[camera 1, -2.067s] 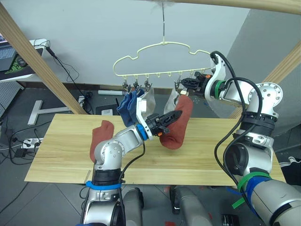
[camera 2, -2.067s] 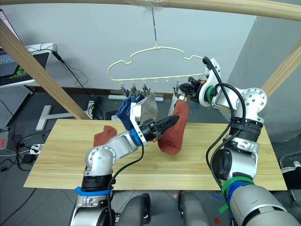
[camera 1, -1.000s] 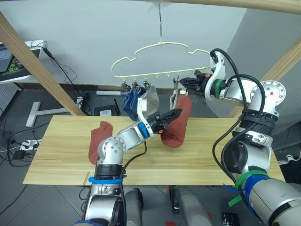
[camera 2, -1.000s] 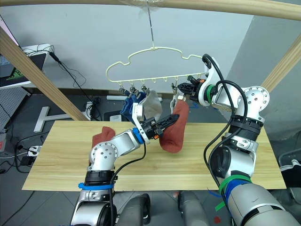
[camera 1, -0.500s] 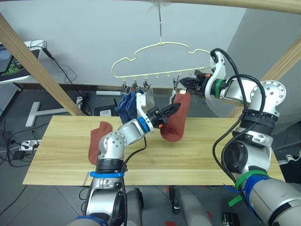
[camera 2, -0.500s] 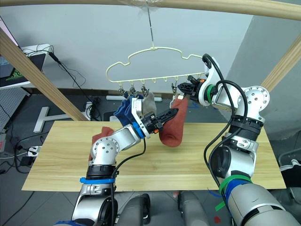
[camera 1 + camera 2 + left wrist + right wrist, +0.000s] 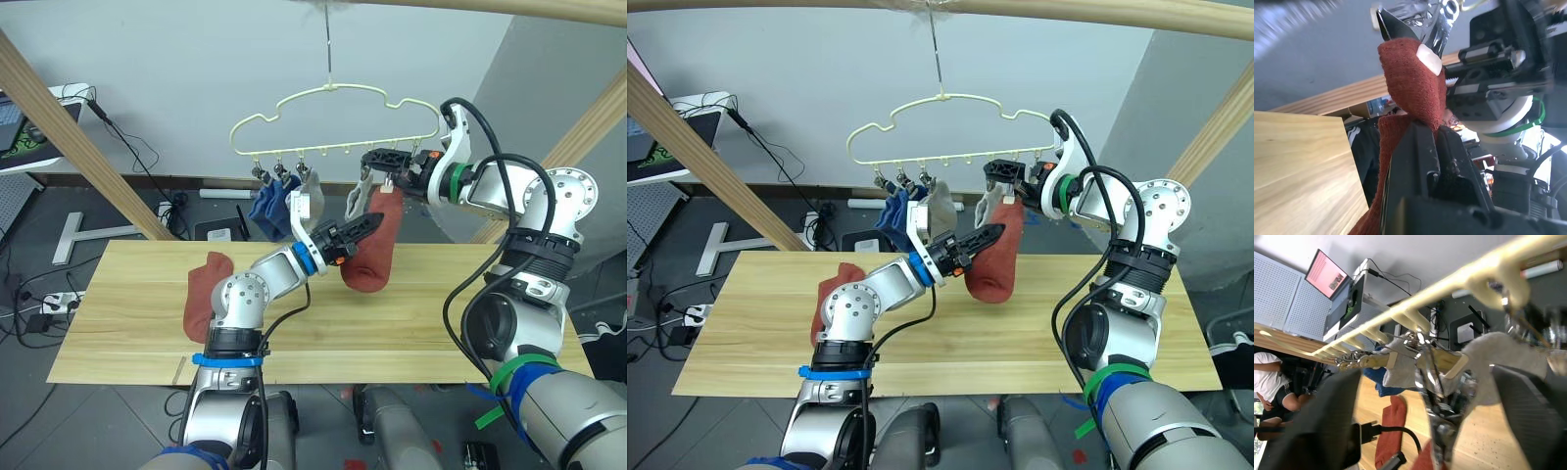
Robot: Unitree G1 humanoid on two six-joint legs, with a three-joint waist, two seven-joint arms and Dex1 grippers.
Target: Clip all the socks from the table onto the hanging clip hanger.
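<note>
Two rust-red socks are in view: one (image 7: 372, 245) is held up over the table (image 7: 127, 323) by the left gripper (image 7: 361, 227), whose fingers are pinched together on its fabric, and its top edge sits right at a metal clip (image 7: 1422, 24) of the clip hanger (image 7: 333, 117); the other rust-red sock (image 7: 204, 289) lies crumpled on the table's left part, beside the left arm. The hanger dangles by its hook from a pale wooden pole (image 7: 1068, 12) (its bar tilts slightly, lower on the left). Blue socks (image 7: 266, 208) and a light grey sock (image 7: 308, 201) hang from the clips at the bar's left end, bunched close together. The right gripper (image 7: 384, 161) is at the bar's right portion, its fingers spread on either side of a clip (image 7: 1432, 382), just above the raised sock. In the right wrist view a person in a white shirt (image 7: 1268, 382) sits in the background.
</note>
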